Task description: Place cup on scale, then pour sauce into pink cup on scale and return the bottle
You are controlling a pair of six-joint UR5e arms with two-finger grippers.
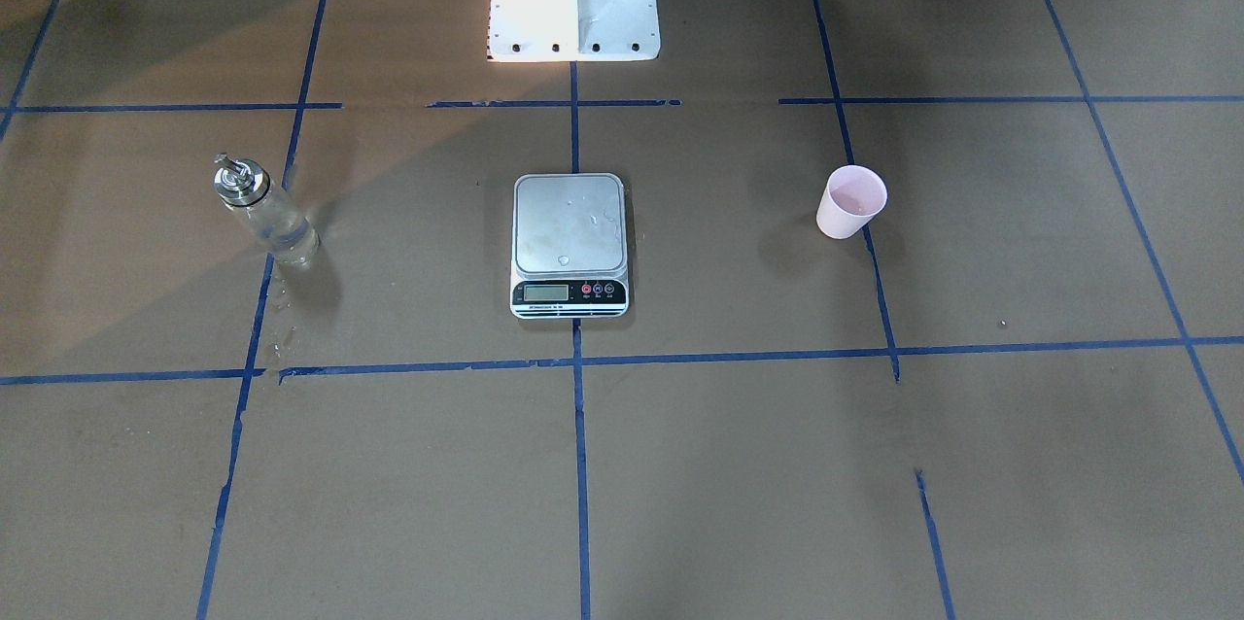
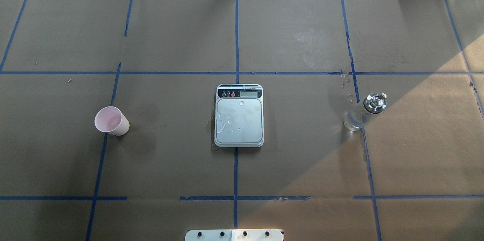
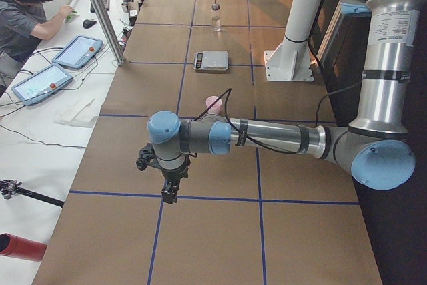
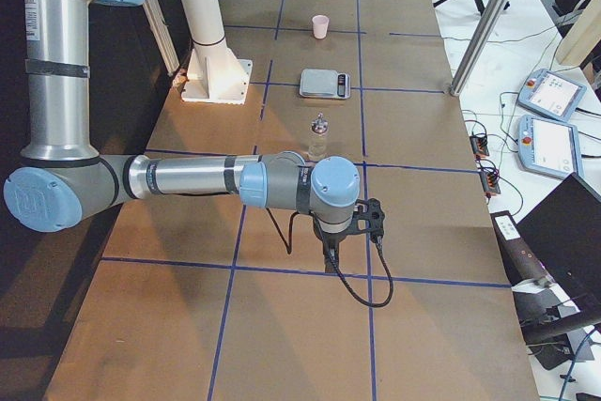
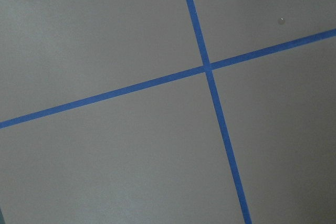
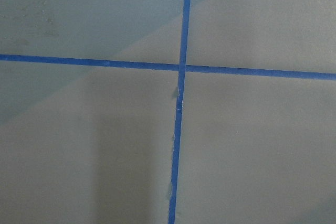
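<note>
Brown-paper worktop [image 2: 302, 158], blue tape grid [image 2: 236, 37]. At centre, flat silver steel digital scale [image 2: 239, 115]; button lettering unreadable. Pale pink plastic cup [image 2: 112, 121] stands well to its left, clear glass spouted bottle [image 2: 363, 114] well to its right. Left claw [image 3: 169, 191] and right claw [image 4: 331, 253]: cannot tell whether spread or pressed together.

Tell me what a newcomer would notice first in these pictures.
The silver scale sits alone mid-table, its platform wet with droplets and bearing nothing. The pink cup stands on the robot's left side and the glass bottle on its right, both apart from the scale.
</note>
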